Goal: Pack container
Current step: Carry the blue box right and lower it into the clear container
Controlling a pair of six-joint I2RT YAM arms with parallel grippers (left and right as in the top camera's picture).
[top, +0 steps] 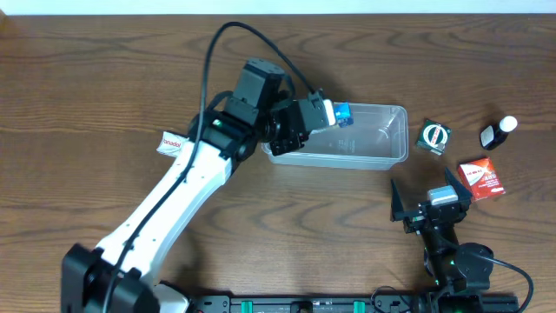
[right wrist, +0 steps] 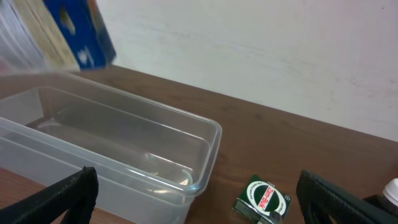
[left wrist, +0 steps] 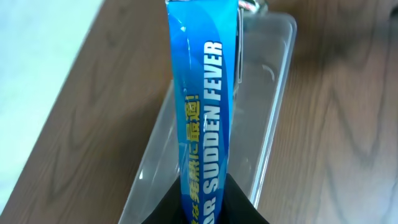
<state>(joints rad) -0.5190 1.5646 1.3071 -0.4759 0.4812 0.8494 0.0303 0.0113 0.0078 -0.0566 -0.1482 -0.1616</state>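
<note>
A: At that moment your left hand (top: pixel 328 114) was pinching a blue box (left wrist: pixel 202 112), the one printed "FOR SUDDEN FEVER" down its side. In your left wrist view the box ran lengthwise between the two dark fingers (left wrist: pixel 166 210).

B: You held it over the middle of the container (top: pixel 373 148). Seen from your right wrist, the blue box sat above the rim, not down inside.

A: The container itself, clear plastic with rounded corners, rested on the bench (top: pixel 87 69) right of the middle, its long side running left to right in the overhead view.

B: Your right hand (top: pixel 432 204) was spread wide with nothing between its fingers (right wrist: pixel 62 199). You had it well above the bench on the near side, pointed at the container's right end.

A: To the right of the container you had three small items on the bench. There was a green-and-white box (top: pixel 433 136) just beside its right wall, a dark bottle with a white cap (top: pixel 498 132) farther right, and a red box (top: pixel 482 177) nearer your right hand.

B: A white packet with red lettering (top: pixel 171 143) lay beside your left arm, well apart from the container.
</note>
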